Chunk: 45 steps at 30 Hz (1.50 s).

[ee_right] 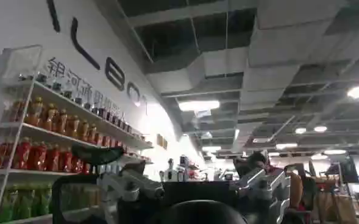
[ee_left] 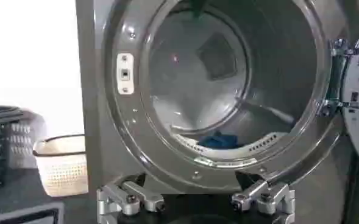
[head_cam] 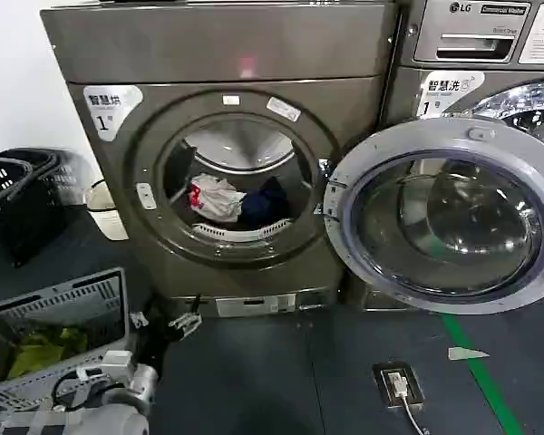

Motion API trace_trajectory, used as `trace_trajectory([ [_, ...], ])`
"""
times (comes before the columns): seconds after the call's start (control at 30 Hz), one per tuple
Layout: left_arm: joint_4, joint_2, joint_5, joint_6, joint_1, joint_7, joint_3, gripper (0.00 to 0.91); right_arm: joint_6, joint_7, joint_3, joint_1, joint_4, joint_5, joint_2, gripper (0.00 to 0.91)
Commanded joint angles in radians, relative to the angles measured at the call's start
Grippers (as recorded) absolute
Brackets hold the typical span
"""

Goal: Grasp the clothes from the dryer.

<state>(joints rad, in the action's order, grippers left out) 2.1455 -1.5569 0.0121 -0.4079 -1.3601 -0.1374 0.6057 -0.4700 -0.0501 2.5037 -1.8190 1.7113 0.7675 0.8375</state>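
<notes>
Soft clothes (head_cam: 234,200) sit heaped low in the dryer (head_cam: 227,154) drum, door (head_cam: 449,213) swung wide. Left gripper (head_cam: 183,323) hangs low before the opening, fingers spread, holding nothing. Reaching in, it might clip the porthole's lower rim.

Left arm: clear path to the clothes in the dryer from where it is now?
Probably yes. The dryer door is swung fully aside to the right, leaving the porthole unblocked. The left gripper is open, low in front of the opening, with the clothes heaped at the drum's front lip, nothing between.
</notes>
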Motion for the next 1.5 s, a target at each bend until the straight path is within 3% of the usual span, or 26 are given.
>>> trace_trajectory([
  [0.03, 0.011, 0.001, -0.005, 0.009, -0.005, 0.009, 0.000, 0.907, 0.027, 0.041, -0.015, 0.004, 0.008, 0.010, 0.011, 0.907],
  [0.1, 0.017, 0.000, -0.004, 0.011, -0.008, 0.004, 0.002, 0.907, 0.049, 0.070, -0.034, 0.013, 0.027, 0.013, 0.022, 0.907],
  [1.13, 0.007, -0.005, 0.016, 0.008, 0.002, -0.006, 0.005, 0.907, 0.057, 0.081, -0.065, 0.034, 0.048, 0.022, 0.036, 0.907],
  [1.5, 0.016, -0.006, 0.025, 0.022, 0.005, -0.018, 0.004, 0.907, 0.176, 0.113, -0.081, 0.031, 0.053, 0.052, 0.041, 0.907],
])
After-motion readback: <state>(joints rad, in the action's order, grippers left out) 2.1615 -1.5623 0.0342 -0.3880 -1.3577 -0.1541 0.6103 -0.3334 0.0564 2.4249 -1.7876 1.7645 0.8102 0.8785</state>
